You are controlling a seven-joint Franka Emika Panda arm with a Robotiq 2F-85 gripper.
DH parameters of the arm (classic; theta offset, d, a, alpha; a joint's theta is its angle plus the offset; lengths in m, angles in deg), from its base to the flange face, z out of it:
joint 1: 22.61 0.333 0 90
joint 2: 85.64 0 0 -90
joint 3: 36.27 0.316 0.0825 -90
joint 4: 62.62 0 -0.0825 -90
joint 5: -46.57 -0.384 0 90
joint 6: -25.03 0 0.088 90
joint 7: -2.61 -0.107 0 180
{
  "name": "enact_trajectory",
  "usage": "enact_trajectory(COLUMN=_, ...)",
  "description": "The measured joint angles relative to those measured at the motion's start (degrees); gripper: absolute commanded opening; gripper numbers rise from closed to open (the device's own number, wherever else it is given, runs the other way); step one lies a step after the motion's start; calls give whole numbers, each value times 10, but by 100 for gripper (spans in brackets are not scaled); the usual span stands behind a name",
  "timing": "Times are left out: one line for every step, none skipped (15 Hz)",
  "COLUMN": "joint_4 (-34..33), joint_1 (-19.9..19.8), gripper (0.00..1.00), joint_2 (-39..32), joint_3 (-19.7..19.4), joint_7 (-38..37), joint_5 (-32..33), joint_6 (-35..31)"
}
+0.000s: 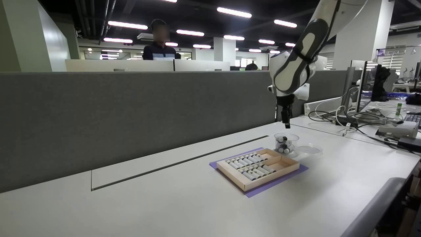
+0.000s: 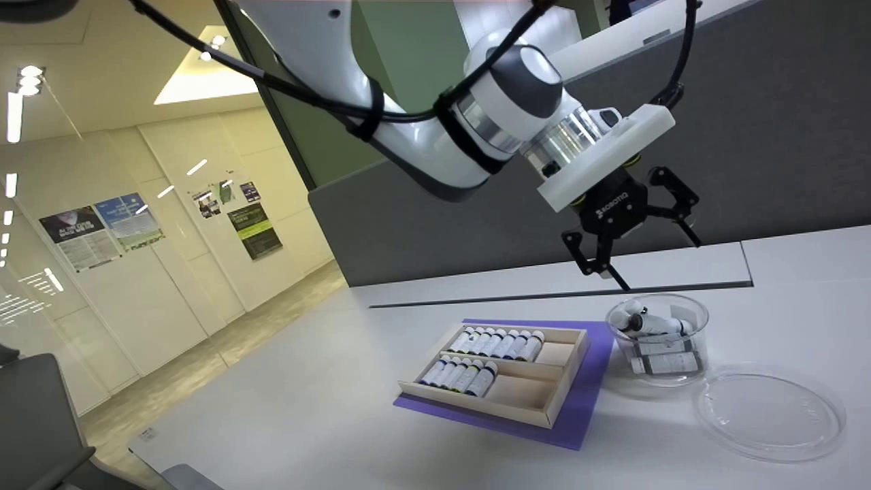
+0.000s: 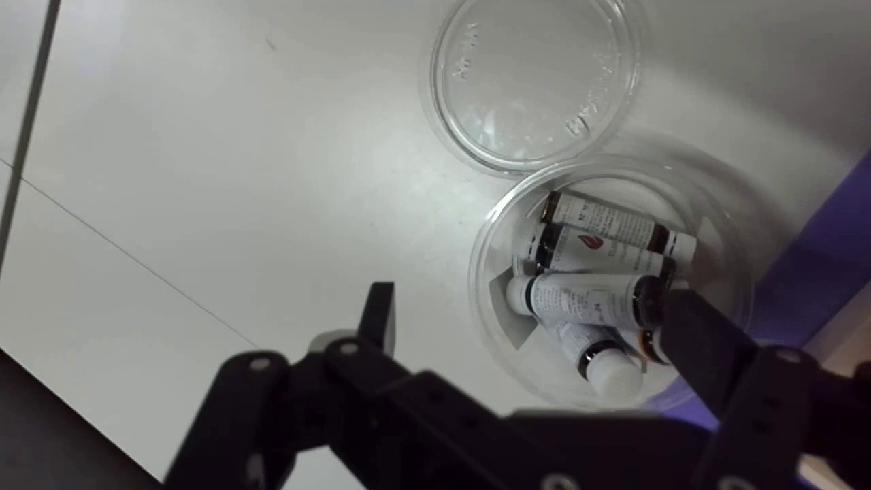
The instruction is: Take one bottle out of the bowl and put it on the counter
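Observation:
The clear bowl point(image 1: 297, 140) stands on the white counter point(image 1: 158, 204) and shows in an exterior view point(image 2: 703, 325) and in the wrist view point(image 3: 480, 279). It holds several small whitish bottles with dark ends. One bottle point(image 3: 588, 299) lies on top, across others, with its white cap toward the bowl's left wall in the wrist view. The dark end of this bottle is close to one finger's outline. My gripper point(image 2: 661, 266) is open and empty above the bowl, its fingers spread wide. In the wrist view the gripper point(image 3: 534, 299) has one finger outside the bowl's rim and one over it.
A clear round lid point(image 2: 769, 415) lies beside the bowl. A tan tray point(image 2: 476, 407) with rows of small bottles stands on a purple sheet point(image 2: 578, 408) close to the bowl. A grey partition point(image 1: 138, 115) runs along the back. Cables point(image 1: 358, 118) and devices lie farther along the counter.

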Motion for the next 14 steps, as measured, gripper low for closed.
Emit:
enact_trajectory(joint_4=-8, joint_1=-9, gripper=100, joint_2=-11, joint_3=9, joint_7=31, joint_5=-1, joint_6=-2)
enact_trajectory(joint_4=-15, joint_1=-17, gripper=100, joint_2=-20, joint_3=18, joint_7=58, joint_5=-1, joint_6=-2)
enact_trajectory(joint_4=-22, joint_1=-24, gripper=100, joint_2=-28, joint_3=26, joint_7=83, joint_5=-1, joint_6=-1)
enact_trajectory(joint_4=-28, joint_1=-30, gripper=100, joint_2=-35, joint_3=32, joint_7=107, joint_5=-1, joint_6=2)
enact_trajectory(joint_4=-35, joint_1=-33, gripper=100, joint_2=-43, joint_3=36, joint_7=128, joint_5=-1, joint_6=4)
enact_trajectory(joint_4=-41, joint_1=-34, gripper=100, joint_2=-49, joint_3=38, joint_7=145, joint_5=-1, joint_6=7)
enact_trajectory(joint_4=-46, joint_1=-34, gripper=100, joint_2=-54, joint_3=39, joint_7=160, joint_5=-1, joint_6=12)
enact_trajectory(joint_4=-50, joint_1=-35, gripper=100, joint_2=-58, joint_3=41, joint_7=175, joint_5=-2, joint_6=20)
enact_trajectory(joint_4=-54, joint_1=-34, gripper=100, joint_2=-61, joint_3=43, joint_7=187, joint_5=-2, joint_6=31)
enact_trajectory(joint_4=-57, joint_1=-33, gripper=100, joint_2=-62, joint_3=44, joint_7=196, joint_5=-2, joint_6=43)
enact_trajectory(joint_4=-58, joint_1=-31, gripper=100, joint_2=-63, joint_3=44, joint_7=200, joint_5=-1, joint_6=53)
enact_trajectory(joint_4=-58, joint_1=-29, gripper=100, joint_2=-63, joint_3=43, joint_7=202, joint_5=0, joint_6=59)
enact_trajectory(joint_4=-58, joint_1=-25, gripper=100, joint_2=-63, joint_3=41, joint_7=202, joint_5=3, joint_6=60)
enact_trajectory(joint_4=-58, joint_1=-21, gripper=100, joint_2=-63, joint_3=37, joint_7=202, joint_5=9, joint_6=58)
